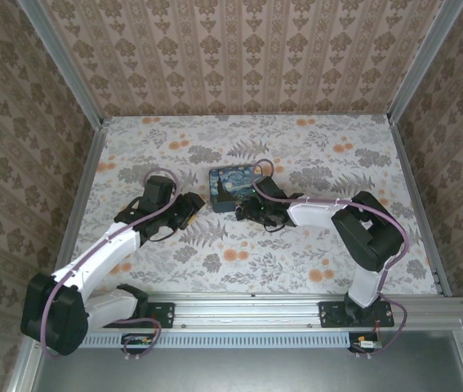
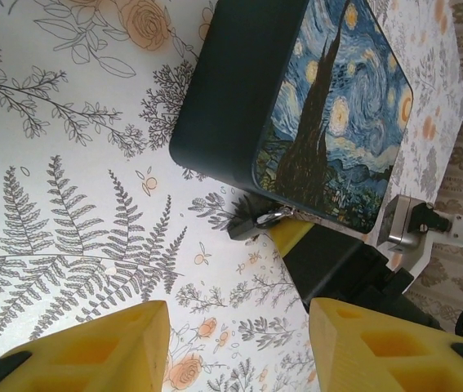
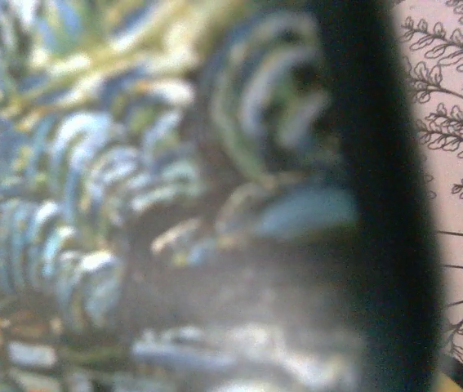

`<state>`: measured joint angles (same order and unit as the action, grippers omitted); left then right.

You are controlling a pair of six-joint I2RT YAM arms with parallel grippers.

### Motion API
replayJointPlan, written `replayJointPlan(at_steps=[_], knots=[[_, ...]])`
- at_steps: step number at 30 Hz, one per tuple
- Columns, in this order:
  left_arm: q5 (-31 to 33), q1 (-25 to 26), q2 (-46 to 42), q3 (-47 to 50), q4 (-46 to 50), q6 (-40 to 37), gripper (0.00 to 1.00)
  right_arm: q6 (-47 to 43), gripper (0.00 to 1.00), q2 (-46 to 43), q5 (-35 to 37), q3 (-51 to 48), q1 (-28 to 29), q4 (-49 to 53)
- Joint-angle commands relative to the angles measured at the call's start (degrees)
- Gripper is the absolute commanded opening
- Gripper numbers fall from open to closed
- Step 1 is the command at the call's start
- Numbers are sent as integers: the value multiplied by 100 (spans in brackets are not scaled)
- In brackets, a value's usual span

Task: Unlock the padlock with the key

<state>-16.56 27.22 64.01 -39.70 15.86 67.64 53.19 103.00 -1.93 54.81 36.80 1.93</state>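
The blue swirl-painted box (image 1: pixel 232 188) lies mid-table, with its dark side wall and painted lid (image 2: pixel 329 106) large in the left wrist view. A small dark padlock (image 2: pixel 250 224) with a silver shackle hangs at the middle of the box's near side. My right gripper (image 1: pixel 252 210) is close up against that side, and one of its yellow fingers (image 2: pixel 293 235) touches the padlock. Its jaws are part open. The right wrist view is a close blur of the box lid (image 3: pixel 174 163). I cannot make out the key. My left gripper (image 2: pixel 238 318) hovers open over bare cloth, a short way left of the box.
A floral cloth (image 1: pixel 296 253) covers the table. Patterned walls close in the back and both sides, with metal posts (image 1: pixel 84 90) at the back corners. A metal rail (image 1: pixel 255 306) runs along the near edge.
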Motion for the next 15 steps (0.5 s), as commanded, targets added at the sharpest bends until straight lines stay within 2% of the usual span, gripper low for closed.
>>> replayJointPlan(at_steps=[1,10,15], knots=[[-102,-78,-162,79,-22,-167,49,99,40,50,277,113,21,307],[-233,-248,-177,123,-96,-233,48,-290,37,324,834,940,167,1394],[-276,-273,-187,121,-103,-268,47,-332,35,493,844,1085,205,1516]])
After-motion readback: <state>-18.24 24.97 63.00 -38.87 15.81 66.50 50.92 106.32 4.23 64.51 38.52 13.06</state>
